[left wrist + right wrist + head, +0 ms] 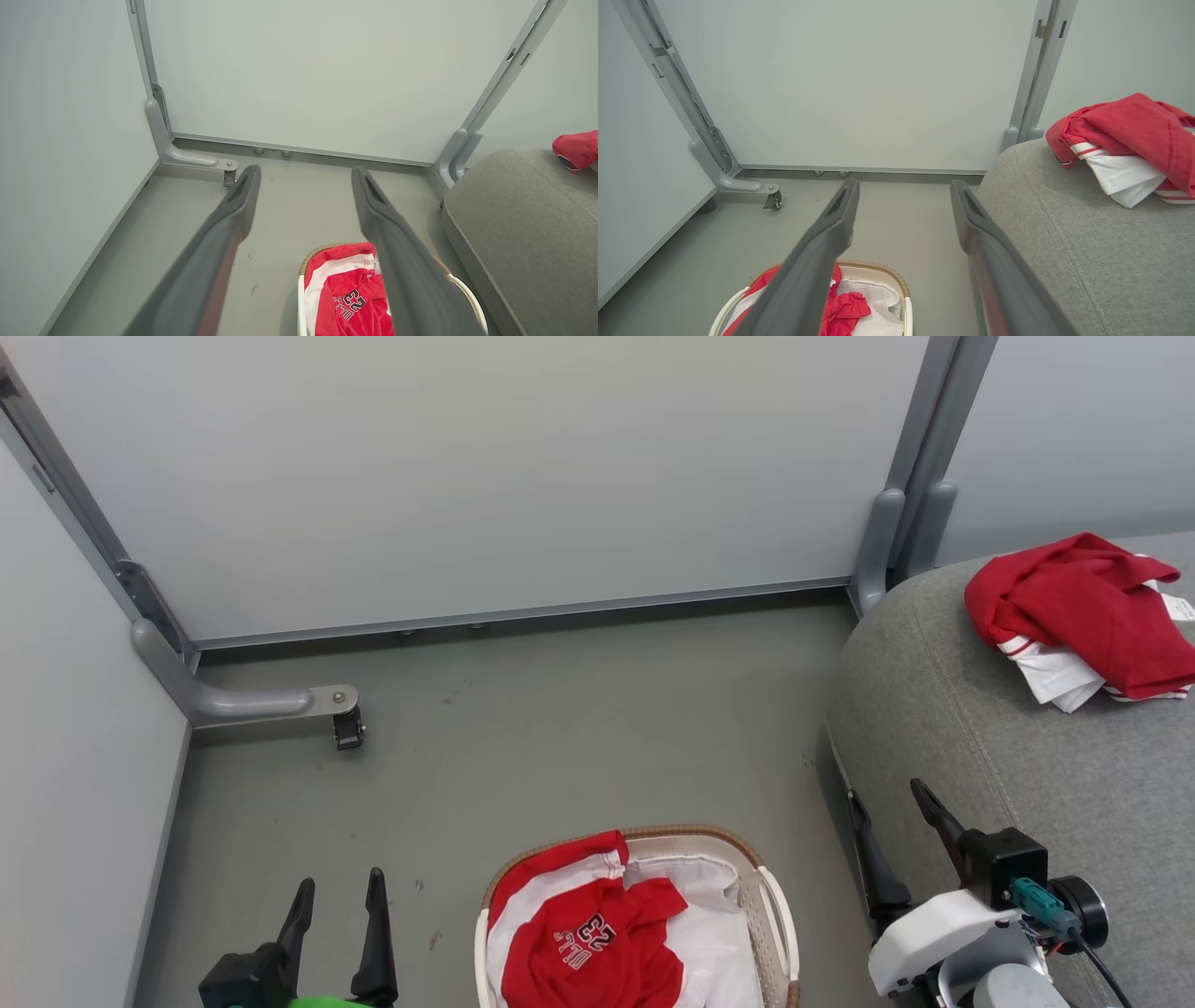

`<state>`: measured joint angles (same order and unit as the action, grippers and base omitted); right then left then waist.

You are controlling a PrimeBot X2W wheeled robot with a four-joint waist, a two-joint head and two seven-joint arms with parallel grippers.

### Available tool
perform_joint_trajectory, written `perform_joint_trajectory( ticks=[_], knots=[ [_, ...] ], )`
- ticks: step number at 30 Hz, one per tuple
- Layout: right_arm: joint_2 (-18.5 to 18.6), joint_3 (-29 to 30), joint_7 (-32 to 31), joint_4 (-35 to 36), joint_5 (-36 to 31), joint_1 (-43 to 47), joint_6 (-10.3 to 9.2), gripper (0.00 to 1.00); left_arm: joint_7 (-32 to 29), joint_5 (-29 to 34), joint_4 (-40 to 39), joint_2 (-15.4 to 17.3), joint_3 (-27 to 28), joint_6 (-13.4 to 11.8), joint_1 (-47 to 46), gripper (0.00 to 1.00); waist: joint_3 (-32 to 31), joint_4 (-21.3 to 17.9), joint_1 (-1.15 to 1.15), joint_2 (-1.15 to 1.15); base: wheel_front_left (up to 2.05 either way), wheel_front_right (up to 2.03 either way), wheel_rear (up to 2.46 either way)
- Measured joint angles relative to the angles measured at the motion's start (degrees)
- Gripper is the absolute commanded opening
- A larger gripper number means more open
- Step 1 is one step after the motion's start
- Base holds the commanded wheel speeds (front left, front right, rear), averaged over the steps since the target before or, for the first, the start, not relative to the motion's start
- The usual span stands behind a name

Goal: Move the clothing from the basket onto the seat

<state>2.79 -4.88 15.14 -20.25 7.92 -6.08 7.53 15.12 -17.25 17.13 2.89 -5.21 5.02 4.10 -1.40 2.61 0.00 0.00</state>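
**Left tool** (341, 882): fingers spread wide with nothing between them. It hangs above the floor (579, 737).

**Right tool** (885, 793): fingers likewise apart and empty. It is poised at the near edge of the seat (1008, 784).

**Basket** (780, 910): stands on the floor between the two tools, just right of the left tool and left of and below the right tool.
- Contents:
  - The red-and-white garment printed "23" (588, 943). It is bunched toward the left-tool side and laps over the rim.
  - A white garment, on the right-tool side.

**Seat**: lies to the right of the right tool. It bears a second crumpled red-and-white garment (1083, 607), well ahead of that tool.

**Step in hand (judged):** fetch one of the garments left in the basket.

**Method advised:**
- Descend with fingers wide onto the thickest red fold near the print.
- Pinch red cloth only, clear of the white garment and rim, or the light basket may rise with it.
- Lift until the hem clears the rim.
- Carry it across to bare cushion beside the piece already there.
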Motion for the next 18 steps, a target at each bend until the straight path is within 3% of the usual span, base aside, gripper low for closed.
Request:
perform_joint_trajectory(
  ticks=[11, 18],
  knots=[
    [0.0, 1.1, 0.0, 0.6, -0.3, -0.2, 0.00, 1.00, 0.0, 0.9, 0.6, 0.0, -2.9, 0.1, -0.8, 1.00, 0.9, 0.1, 0.00, 0.00, 0.00, 0.00, 0.00],
    [0.0, 3.4, 0.0, 2.7, -1.7, -2.1, 0.00, 1.00, 0.0, 4.4, 3.2, 0.0, -7.3, 1.1, -7.0, 1.00, 3.6, 0.1, 0.00, 0.00, 0.00, 0.00, 0.00]
  ],
)
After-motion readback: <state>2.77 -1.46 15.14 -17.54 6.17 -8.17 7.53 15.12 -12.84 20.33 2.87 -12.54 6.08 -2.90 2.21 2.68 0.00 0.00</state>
